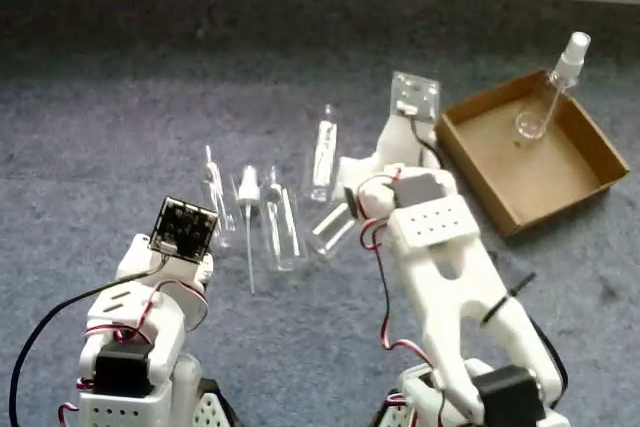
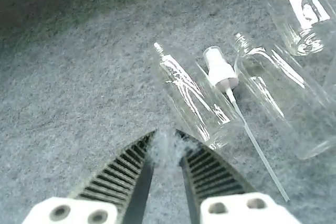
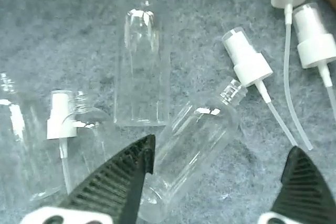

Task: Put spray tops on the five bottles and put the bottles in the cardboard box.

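Several clear bottles lie uncapped on the grey carpet: one (image 1: 215, 197) at the left, one (image 1: 280, 222) beside it, one (image 1: 322, 157) farther back, one (image 1: 333, 227) by the right arm. A white spray top (image 1: 248, 192) with its long tube lies between the two left bottles. My right gripper (image 3: 220, 148) is wide open over a lying bottle (image 3: 194, 145), which sits between its fingers, untouched. Loose spray tops (image 3: 247, 59) (image 3: 315, 38) lie just beyond. My left gripper (image 2: 165, 136) hovers, open only a crack, just short of a bottle (image 2: 194, 98) and spray top (image 2: 218, 69).
The cardboard box (image 1: 585, 132) stands at the back right and holds one bottle (image 1: 555, 87) with a spray top on, leaning on its far wall. A clear plastic piece (image 1: 415, 97) is fixed to the right arm. Bare carpet stretches to the far left.
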{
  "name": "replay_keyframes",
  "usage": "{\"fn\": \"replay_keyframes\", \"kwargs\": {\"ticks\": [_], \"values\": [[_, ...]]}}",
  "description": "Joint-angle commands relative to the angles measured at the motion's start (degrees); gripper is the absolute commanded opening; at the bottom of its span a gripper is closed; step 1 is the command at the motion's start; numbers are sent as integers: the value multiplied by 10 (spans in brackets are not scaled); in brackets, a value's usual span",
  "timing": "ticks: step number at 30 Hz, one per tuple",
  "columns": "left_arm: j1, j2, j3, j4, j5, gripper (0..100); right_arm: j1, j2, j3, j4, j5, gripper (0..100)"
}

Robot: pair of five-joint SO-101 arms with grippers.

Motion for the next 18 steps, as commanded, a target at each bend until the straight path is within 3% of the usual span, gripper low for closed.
{"fn": "replay_keyframes", "kwargs": {"ticks": [1,18], "values": [[-8,-4,-4,-2,11,4,-7,60,-73,-11,-17,346],[-8,-4,43,-55,11,4,-13,270,-166,-11,-24,346]]}}
